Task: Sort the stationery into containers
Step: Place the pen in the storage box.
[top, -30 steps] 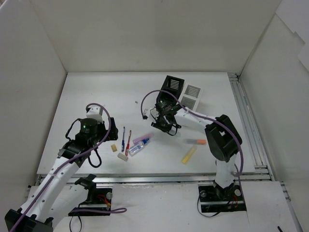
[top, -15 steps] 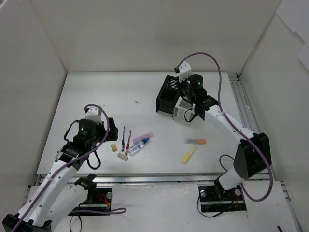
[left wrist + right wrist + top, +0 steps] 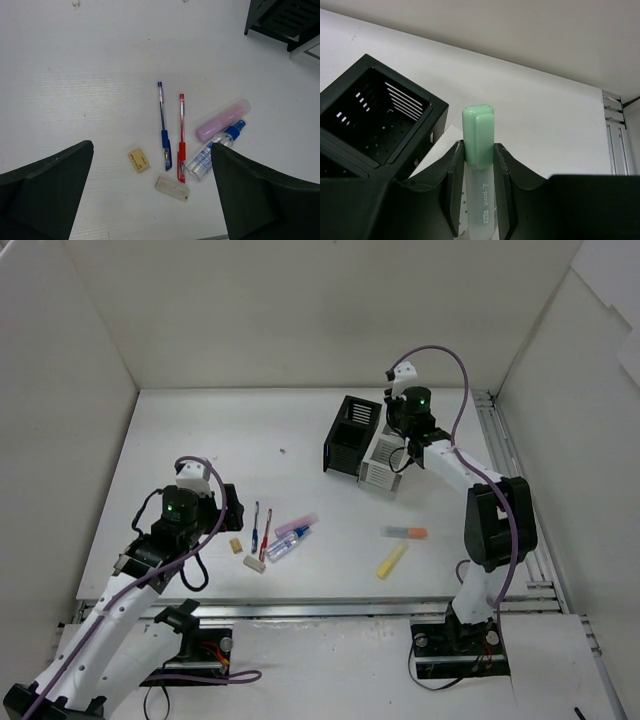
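Note:
My right gripper (image 3: 404,430) is shut on a green-capped highlighter (image 3: 479,131) and holds it upright over the white box (image 3: 383,468), next to the black box (image 3: 352,433). In the right wrist view the gripper (image 3: 479,150) shows the black box (image 3: 375,112) at left and the white box's edge (image 3: 441,144) below. My left gripper (image 3: 228,504) is open and empty above the table. Between its fingers (image 3: 45,190) lie a blue pen (image 3: 162,127), red pen (image 3: 181,137), pink marker (image 3: 222,120), clear blue-capped tube (image 3: 214,151), beige eraser (image 3: 138,160) and white eraser (image 3: 172,187).
An orange-capped marker (image 3: 404,532) and a yellow stick (image 3: 391,561) lie at the front right of the table. White walls enclose the table on three sides. A metal rail (image 3: 510,490) runs along the right edge.
My right arm has swung from the table's middle to the back, carrying the green highlighter over the boxes. The white box has shifted a little toward the front left. My left arm has barely moved.

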Action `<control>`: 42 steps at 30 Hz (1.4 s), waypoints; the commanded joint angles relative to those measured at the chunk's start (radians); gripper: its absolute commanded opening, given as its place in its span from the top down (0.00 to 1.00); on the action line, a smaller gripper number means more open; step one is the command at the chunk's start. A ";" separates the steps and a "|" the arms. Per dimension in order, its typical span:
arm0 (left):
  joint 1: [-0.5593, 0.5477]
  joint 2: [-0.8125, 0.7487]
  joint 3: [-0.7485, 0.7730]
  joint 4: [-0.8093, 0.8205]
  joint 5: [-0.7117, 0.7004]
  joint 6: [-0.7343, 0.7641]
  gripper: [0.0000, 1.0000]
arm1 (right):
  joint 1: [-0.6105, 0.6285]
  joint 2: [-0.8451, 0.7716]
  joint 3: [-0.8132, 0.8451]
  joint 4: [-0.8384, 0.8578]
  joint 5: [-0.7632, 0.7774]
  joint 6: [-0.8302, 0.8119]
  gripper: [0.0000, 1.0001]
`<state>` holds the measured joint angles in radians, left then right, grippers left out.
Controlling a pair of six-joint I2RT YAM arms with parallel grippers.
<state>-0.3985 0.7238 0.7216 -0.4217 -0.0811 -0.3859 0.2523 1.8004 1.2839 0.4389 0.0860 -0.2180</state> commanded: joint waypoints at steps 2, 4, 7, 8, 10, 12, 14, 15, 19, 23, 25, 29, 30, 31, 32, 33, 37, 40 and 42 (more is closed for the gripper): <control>-0.005 0.015 0.056 0.043 -0.020 0.018 0.00 | -0.016 0.019 0.060 0.139 -0.011 0.025 1.00; -0.005 0.023 0.064 0.044 -0.022 0.024 0.00 | -0.016 0.031 0.066 0.172 -0.011 0.031 1.00; -0.005 0.034 0.064 0.050 -0.020 0.025 0.00 | -0.016 0.031 0.072 0.207 -0.026 0.040 1.00; -0.005 0.038 0.064 0.050 -0.023 0.024 0.00 | -0.016 0.030 0.063 0.210 -0.020 0.046 1.00; -0.005 0.039 0.058 0.052 -0.025 0.021 0.00 | -0.018 0.016 0.037 0.227 -0.011 0.064 1.00; -0.005 0.039 0.053 0.055 -0.026 0.019 0.00 | -0.015 0.005 -0.029 0.285 0.000 0.092 1.00; -0.005 0.042 0.050 0.060 -0.026 0.021 0.00 | -0.016 0.005 -0.083 0.332 0.012 0.106 1.00; -0.005 0.039 0.050 0.061 -0.025 0.024 0.00 | -0.016 0.011 -0.089 0.340 0.020 0.112 1.00; -0.005 0.045 0.059 0.061 -0.023 0.031 0.00 | -0.013 0.028 -0.101 0.360 0.005 0.155 0.95; -0.005 0.039 0.055 0.058 -0.025 0.032 0.00 | -0.010 0.034 -0.107 0.395 0.011 0.198 0.81; -0.005 0.035 0.053 0.058 -0.023 0.030 0.00 | -0.010 0.043 -0.106 0.405 0.005 0.213 0.78; -0.005 0.029 0.056 0.047 -0.026 0.030 0.00 | -0.004 0.069 -0.086 0.425 -0.028 0.275 0.75; -0.005 0.029 0.056 0.046 -0.029 0.031 0.00 | -0.004 0.082 -0.084 0.426 -0.029 0.279 0.75; -0.005 0.025 0.055 0.043 -0.028 0.030 0.00 | 0.002 0.088 -0.075 0.429 -0.028 0.281 0.75; -0.005 0.020 0.056 0.040 -0.029 0.031 0.00 | 0.004 0.093 -0.072 0.431 -0.028 0.284 0.75; -0.005 0.020 0.053 0.040 -0.031 0.030 0.00 | 0.004 0.097 -0.067 0.432 -0.026 0.293 0.75; -0.005 0.011 0.053 0.043 -0.029 0.028 0.00 | 0.005 0.109 -0.069 0.439 -0.028 0.324 0.68; -0.005 0.011 0.055 0.040 -0.026 0.028 0.00 | 0.007 0.119 -0.061 0.446 -0.041 0.339 0.62; -0.005 0.011 0.056 0.040 -0.022 0.028 0.00 | 0.010 0.119 -0.057 0.448 -0.042 0.339 0.49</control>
<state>-0.3985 0.7372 0.7238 -0.4152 -0.0963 -0.3706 0.2520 1.9274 1.1736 0.7914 0.0551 0.0956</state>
